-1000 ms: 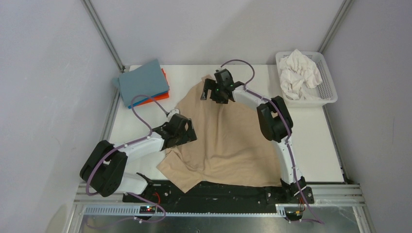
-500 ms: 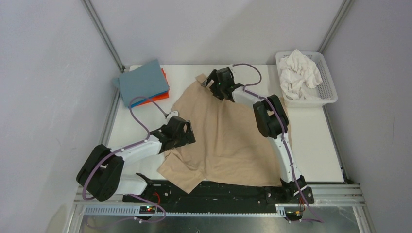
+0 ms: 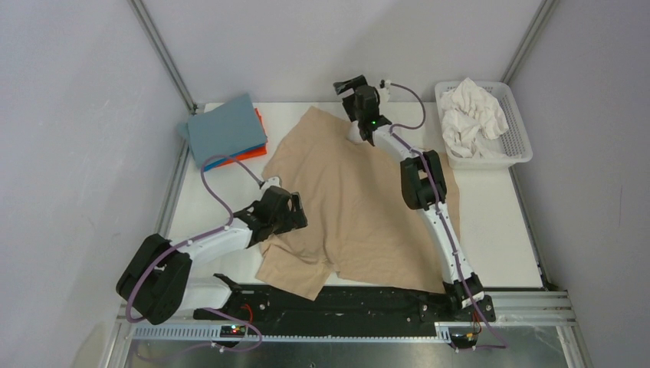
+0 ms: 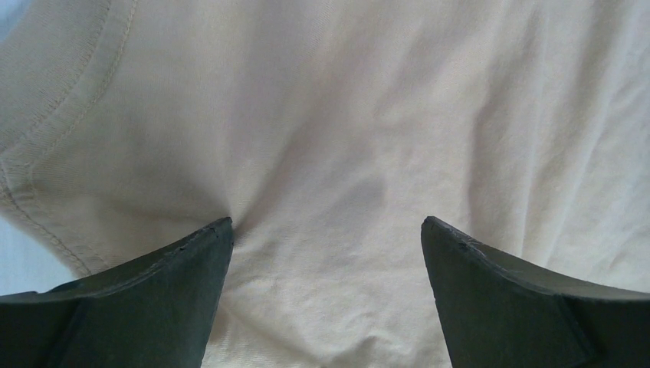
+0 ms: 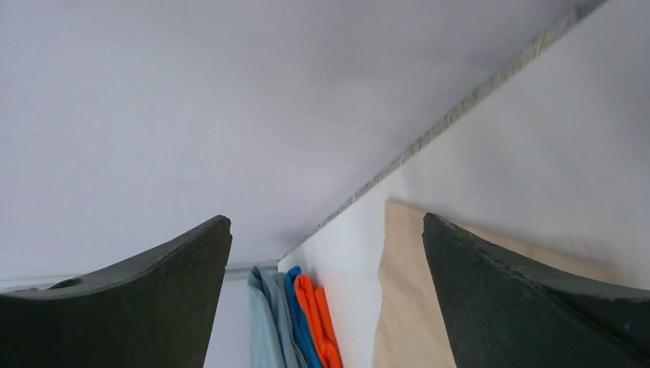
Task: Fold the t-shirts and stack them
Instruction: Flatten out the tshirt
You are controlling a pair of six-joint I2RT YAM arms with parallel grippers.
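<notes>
Right, near first: your left hand point(image 3: 285, 210), jaws apart, presses tips-down on the tan t-shirt point(image 3: 360, 218) at its left edge. The shirt lies spread flat on the counter point(image 3: 498, 230), running near to far. Beyond its far edge your right hand point(image 3: 351, 83) hangs raised, apart, empty, facing the wall point(image 3: 345, 38).

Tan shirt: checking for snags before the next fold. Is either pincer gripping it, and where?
Nothing is held. The left pincer is open over the tan shirt near a hem; the right pincer is open in mid-air.
</notes>
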